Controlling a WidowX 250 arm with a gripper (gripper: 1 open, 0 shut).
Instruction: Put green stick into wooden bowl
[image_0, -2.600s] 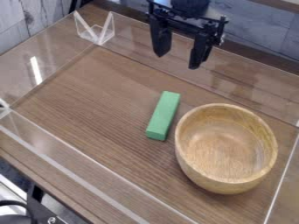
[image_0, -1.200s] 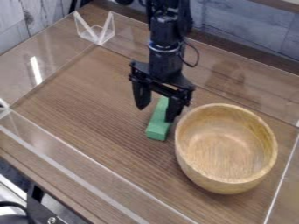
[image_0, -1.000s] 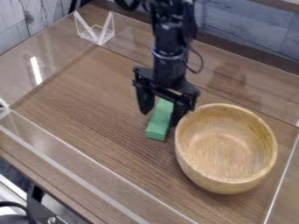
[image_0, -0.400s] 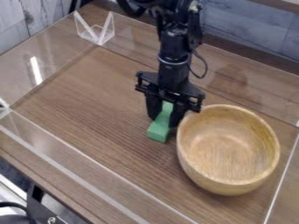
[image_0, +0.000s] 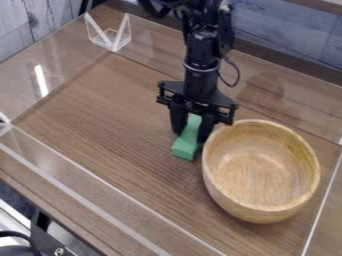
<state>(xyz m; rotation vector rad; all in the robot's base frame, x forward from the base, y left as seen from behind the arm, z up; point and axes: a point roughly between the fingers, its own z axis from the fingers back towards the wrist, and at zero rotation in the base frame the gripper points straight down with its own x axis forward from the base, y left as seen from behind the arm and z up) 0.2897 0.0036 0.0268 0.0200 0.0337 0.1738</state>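
Note:
The green stick (image_0: 185, 147) lies on the wooden tabletop just left of the wooden bowl (image_0: 257, 209), its far end hidden between the fingers. My gripper (image_0: 194, 127) points straight down over that far end, and its two black fingers press against the stick's long sides, shut on it. The near end of the stick still rests on the table. The bowl is upright and holds nothing, and its left rim sits close to the right finger.
A low clear acrylic wall (image_0: 54, 160) runs along the front and left of the table (image_0: 94, 110). A small clear plastic stand (image_0: 107, 33) sits at the back left corner. The bowl stands near the right wall.
The gripper came down from above the table onto the stick's far end. Its fingers then drew in from wide open until they met the stick's sides. The stick has shifted slightly to the right.

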